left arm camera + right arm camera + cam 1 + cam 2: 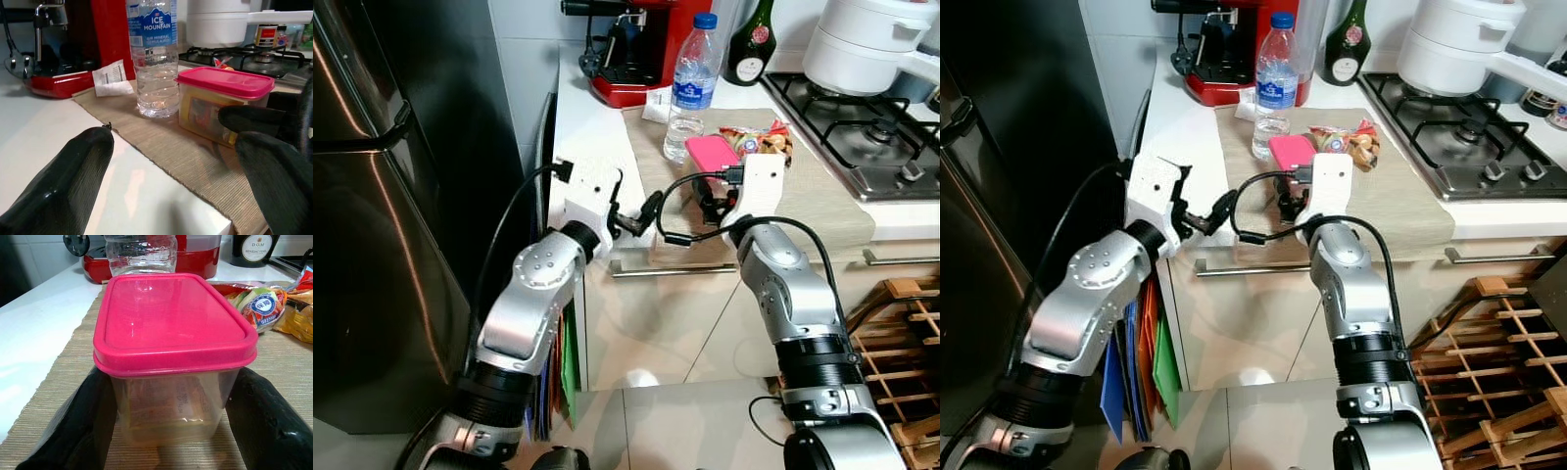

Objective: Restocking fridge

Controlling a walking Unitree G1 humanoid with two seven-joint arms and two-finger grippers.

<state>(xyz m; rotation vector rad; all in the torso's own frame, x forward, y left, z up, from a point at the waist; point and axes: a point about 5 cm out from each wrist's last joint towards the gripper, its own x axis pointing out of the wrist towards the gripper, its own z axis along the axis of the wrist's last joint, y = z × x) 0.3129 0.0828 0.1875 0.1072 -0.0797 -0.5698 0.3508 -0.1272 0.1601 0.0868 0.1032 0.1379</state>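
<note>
A clear container with a pink lid [171, 323] stands on a beige placemat [803, 206] on the counter, beside a water bottle [690, 83]. My right gripper [171, 426] is shut on the container, one black finger [83, 426] pressed to each side wall, and the container rests on the mat. Left of it, my left gripper [171, 186] is open over the white counter's front edge, fingers wide apart and holding nothing. Snack packets [759, 137] lie just behind the container. The dark fridge [372, 196] stands at the far left with its door closed.
A red coffee machine [636, 49] and a dark wine bottle [754, 39] stand at the back of the counter. A gas hob [862, 127] with a white pot [871, 39] is on the right. A wooden rack [901, 343] stands on the floor at right.
</note>
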